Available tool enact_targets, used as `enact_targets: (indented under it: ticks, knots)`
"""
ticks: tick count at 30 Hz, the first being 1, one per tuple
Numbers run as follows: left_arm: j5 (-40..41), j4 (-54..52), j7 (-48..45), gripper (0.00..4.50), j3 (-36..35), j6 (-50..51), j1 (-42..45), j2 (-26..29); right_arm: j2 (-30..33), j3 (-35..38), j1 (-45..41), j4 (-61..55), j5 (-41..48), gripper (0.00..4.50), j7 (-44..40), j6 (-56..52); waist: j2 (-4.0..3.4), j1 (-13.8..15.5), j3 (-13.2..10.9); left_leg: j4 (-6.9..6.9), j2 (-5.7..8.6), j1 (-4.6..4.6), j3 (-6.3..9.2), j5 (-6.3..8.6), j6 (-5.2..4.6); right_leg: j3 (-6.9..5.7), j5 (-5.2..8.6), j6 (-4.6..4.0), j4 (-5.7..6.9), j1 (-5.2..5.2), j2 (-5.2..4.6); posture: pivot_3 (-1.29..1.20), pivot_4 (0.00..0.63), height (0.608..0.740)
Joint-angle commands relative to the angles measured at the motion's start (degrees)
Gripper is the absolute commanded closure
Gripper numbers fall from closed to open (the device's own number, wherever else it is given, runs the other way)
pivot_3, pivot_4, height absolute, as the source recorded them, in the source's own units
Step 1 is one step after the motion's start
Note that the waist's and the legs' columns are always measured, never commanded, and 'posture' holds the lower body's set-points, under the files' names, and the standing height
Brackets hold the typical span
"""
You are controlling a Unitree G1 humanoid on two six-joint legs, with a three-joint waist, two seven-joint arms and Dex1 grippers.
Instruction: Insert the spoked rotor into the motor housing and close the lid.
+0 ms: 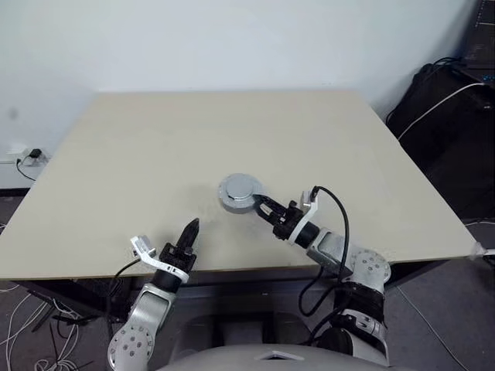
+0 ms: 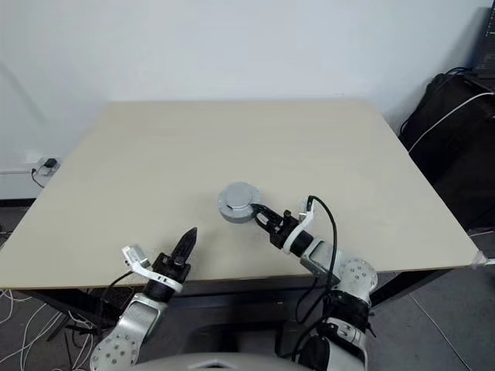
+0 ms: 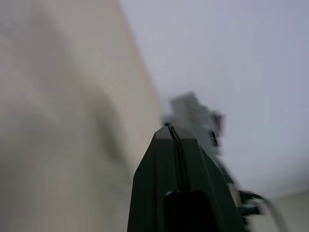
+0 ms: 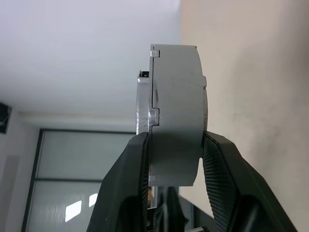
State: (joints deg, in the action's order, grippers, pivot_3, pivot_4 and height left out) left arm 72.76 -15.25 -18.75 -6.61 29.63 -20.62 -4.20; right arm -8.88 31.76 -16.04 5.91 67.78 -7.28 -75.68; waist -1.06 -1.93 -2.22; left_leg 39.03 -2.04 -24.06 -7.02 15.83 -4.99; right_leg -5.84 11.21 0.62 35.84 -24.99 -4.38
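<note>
Round grey metal motor housing, silver lid on: clamped edgewise between right gripper fingers, above beige table. Left gripper: fingers together, empty. Step: right gripper holding it; next, left gripper opens and reaches for it.

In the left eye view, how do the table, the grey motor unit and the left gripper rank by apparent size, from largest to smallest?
1. Table, by far.
2. Left gripper.
3. Motor unit.
</note>
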Motion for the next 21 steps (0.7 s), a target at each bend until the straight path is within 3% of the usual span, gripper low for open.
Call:
enact_targets:
  ticks: [1,3,14,15,21]
  knots:
    - [6.65,-0.56,-0.33,4.32,3.19,1.12,-0.19,-7.89,-3.01,-3.78,1.16,-2.45,3.70,3.23,-1.16,-0.03,0.01,0.00,0.00,0.00,0.00,0.00,-0.01,0.00,0.00,0.00,0.00,0.00,0.00,0.00,0.01,0.00,0.000,0.740]
    - [8.73,0.41,-0.58,3.88,3.94,1.33,-0.24,-7.83,-2.51,-4.22,1.10,-2.35,3.95,3.23,-0.88,0.16,0.01,0.00,0.00,0.00,0.00,0.01,-0.04,0.00,0.00,0.02,0.00,0.00,0.00,0.01,0.03,0.00,0.000,0.740]
    - [11.43,2.86,-1.23,0.23,6.20,0.75,0.92,-6.83,-0.11,-5.98,1.37,-2.35,5.36,3.23,0.86,0.11,0.01,-0.02,0.00,0.01,0.00,0.02,-0.20,0.00,0.00,0.14,-0.03,0.03,0.02,0.01,0.11,0.00,0.000,0.740]
    - [11.61,3.09,-0.98,0.05,6.25,0.77,1.10,-6.76,0.03,-6.24,1.46,-2.40,5.52,3.23,0.97,0.05,0.01,-0.05,0.00,0.01,0.00,0.02,-0.21,0.00,0.00,0.15,-0.03,0.04,0.02,0.02,0.11,0.00,0.000,0.740]
    - [12.28,3.52,-0.76,0.05,6.91,0.66,1.28,-6.57,1.27,-7.98,2.13,-2.53,7.06,3.23,1.69,-1.27,0.02,-0.11,0.00,0.01,0.00,0.02,-0.24,0.00,0.00,0.19,-0.04,0.05,0.03,-0.07,0.12,0.00,0.000,0.740]
